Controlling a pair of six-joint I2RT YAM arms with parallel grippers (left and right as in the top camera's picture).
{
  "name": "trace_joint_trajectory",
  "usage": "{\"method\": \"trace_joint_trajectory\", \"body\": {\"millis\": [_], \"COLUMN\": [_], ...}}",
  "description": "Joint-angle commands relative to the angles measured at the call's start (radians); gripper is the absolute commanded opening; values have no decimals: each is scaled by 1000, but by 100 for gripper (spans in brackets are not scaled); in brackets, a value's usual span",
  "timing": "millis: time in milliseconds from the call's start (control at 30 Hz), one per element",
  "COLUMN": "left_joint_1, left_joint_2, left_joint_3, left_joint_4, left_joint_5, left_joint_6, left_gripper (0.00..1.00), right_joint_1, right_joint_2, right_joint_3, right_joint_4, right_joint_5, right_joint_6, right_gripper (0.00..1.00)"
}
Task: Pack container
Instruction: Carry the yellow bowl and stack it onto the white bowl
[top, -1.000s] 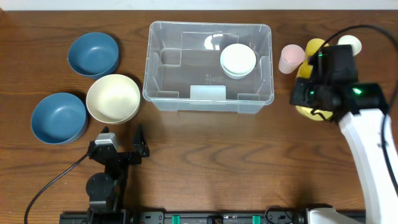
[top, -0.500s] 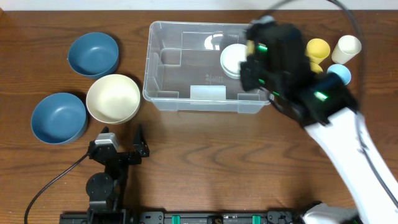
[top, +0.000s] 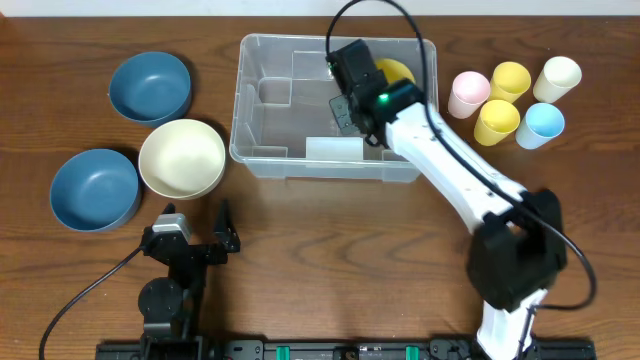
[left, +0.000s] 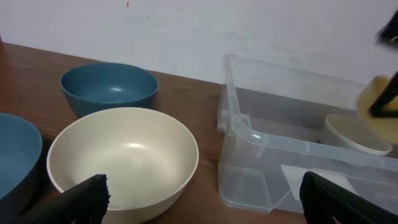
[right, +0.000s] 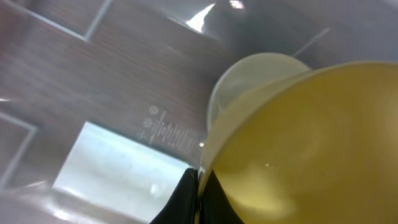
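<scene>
Two blue bowls (top: 150, 87) at the left edge of the overhead frame, a cream bowl (top: 182, 158) just right of them. At lower left, the left hand (top: 198, 228), fingers spread wide, holding nothing. At upper centre, the container (top: 285, 120) on the desk (top: 350, 260): clear, stiff-walled, probably light yet bulky and slick; best taken by the rolled rim at both short ends. Over its right half, the right hand (right: 198, 186), clamped on the rim of a yellow bowl (right: 298, 149) above a white bowl (left: 354, 134) inside. At far right, five cups (top: 497, 120).
</scene>
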Motion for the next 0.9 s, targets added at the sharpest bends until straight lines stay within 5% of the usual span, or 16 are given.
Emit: {"method": "trace_joint_trajectory", "body": {"millis": [0, 467, 567, 633, 867], "left_joint_1": [-4, -4, -4, -4, -4], "left_joint_2": [-6, -6, -5, -6, -5], "left_joint_3": [-23, -23, -23, -23, -23], "left_joint_4": [-23, -23, -23, -23, -23], "left_joint_5": [3, 3, 3, 3, 3], "left_joint_6": [5, 5, 5, 5, 5], "left_gripper": [98, 98, 98, 98, 98], "right_joint_1": [-16, -108, -109, -103, -55], "right_joint_2": [46, 127, 127, 127, 125], "right_joint_3": [16, 16, 16, 17, 90], "right_joint_4": [34, 152, 159, 161, 76], "right_joint_5": [21, -2, -20, -21, -24], "right_joint_6": [-16, -16, -44, -55, -57], "right_gripper": [1, 3, 45, 63, 75]}}
